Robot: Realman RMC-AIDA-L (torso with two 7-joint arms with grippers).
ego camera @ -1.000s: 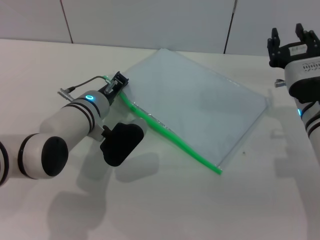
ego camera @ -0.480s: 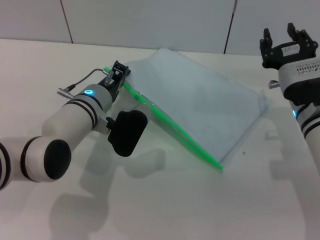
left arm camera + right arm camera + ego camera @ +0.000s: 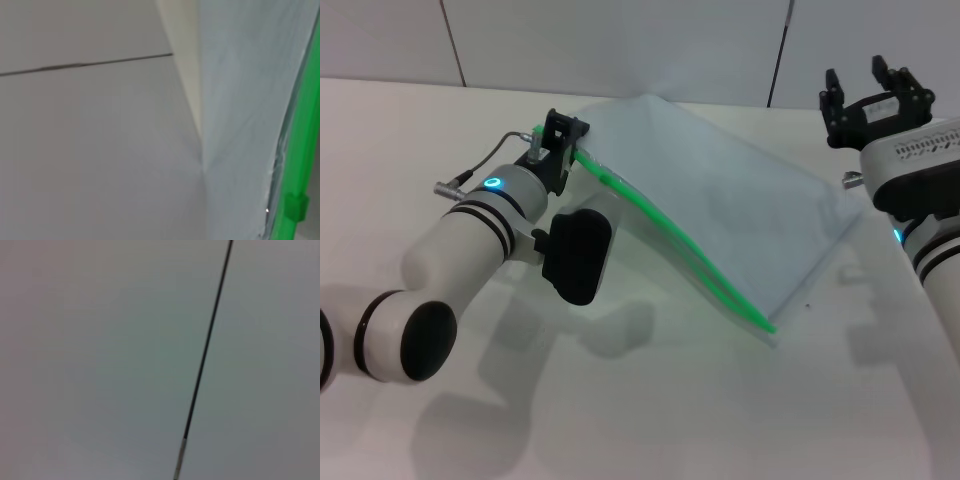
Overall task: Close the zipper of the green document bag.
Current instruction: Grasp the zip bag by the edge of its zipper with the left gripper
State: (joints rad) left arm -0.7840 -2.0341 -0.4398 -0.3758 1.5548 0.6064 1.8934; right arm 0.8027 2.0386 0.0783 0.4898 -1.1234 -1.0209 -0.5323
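Note:
The green document bag [image 3: 740,215] is a translucent pale blue-grey pouch on the white table, with its left corner raised. The bright green zipper [image 3: 670,235] runs along the near long edge, from that raised corner down to the table at the front right. My left gripper [image 3: 563,135] is shut on the zipper's left end and holds it above the table. The left wrist view shows the bag's plastic [image 3: 240,100] close up and the zipper [image 3: 300,150] beside it. My right gripper [image 3: 875,90] hangs open in the air past the bag's far right corner, touching nothing.
The white table [image 3: 650,420] extends in front of the bag. A grey panelled wall [image 3: 620,40] stands behind it. The right wrist view shows only the wall with a dark seam [image 3: 205,355].
My left gripper has risen and moved back, lifting the zipper's left end and the bag's corner off the table. The right arm has drifted left toward the bag.

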